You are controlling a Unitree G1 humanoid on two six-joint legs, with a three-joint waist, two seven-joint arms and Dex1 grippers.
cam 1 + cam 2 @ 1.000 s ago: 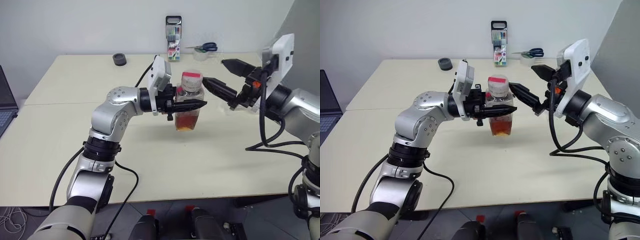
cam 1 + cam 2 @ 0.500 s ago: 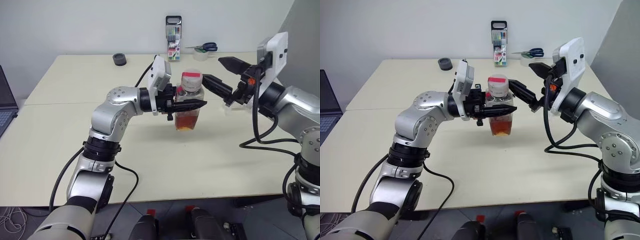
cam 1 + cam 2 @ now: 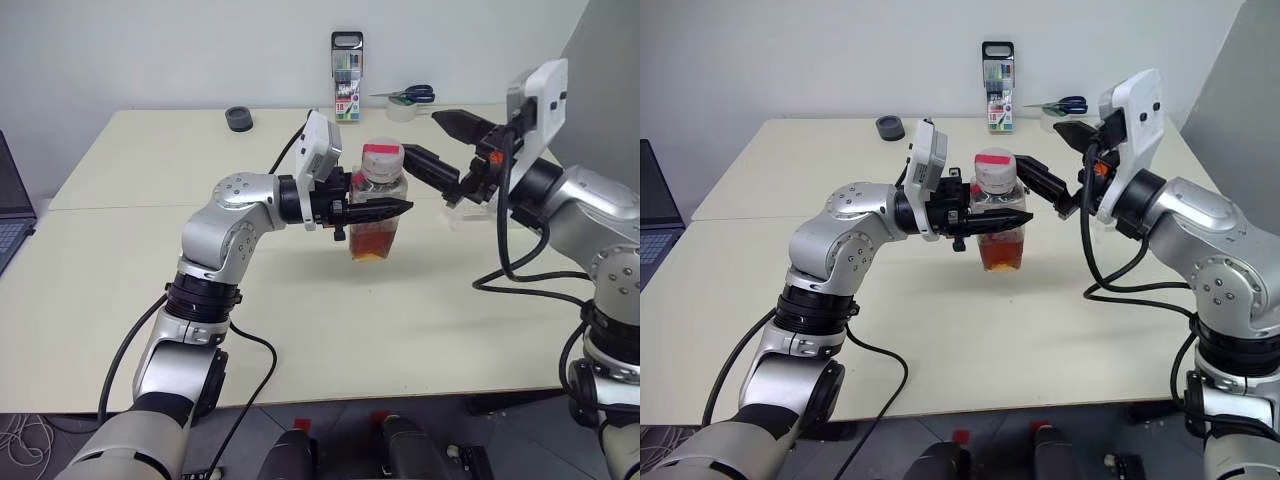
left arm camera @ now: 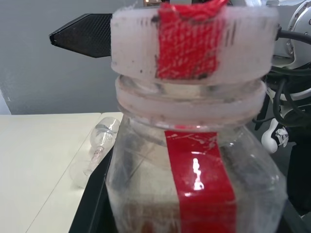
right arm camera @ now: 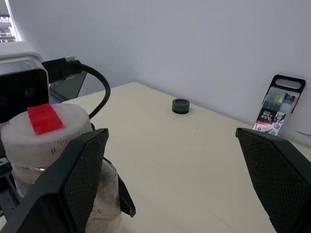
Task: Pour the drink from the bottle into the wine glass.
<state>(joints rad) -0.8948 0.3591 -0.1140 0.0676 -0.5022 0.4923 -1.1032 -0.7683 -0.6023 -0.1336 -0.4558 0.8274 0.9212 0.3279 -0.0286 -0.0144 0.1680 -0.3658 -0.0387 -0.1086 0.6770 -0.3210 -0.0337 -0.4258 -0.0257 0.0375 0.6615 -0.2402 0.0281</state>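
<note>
the left end effector is clamped tight on the bottle, holding it upright above the middle of the bench, with the drink filling only the bottle's lower part and the red-patched cap on top. the right end effector hovers just right of the cap with its two black fingers spread wide, one finger near the cap and the other farther back, gripping nothing. the wine glass lies on its side on the bench to the right of the bottle, while a marker pack, scissors and a small dark ring sit along the far edge
</note>
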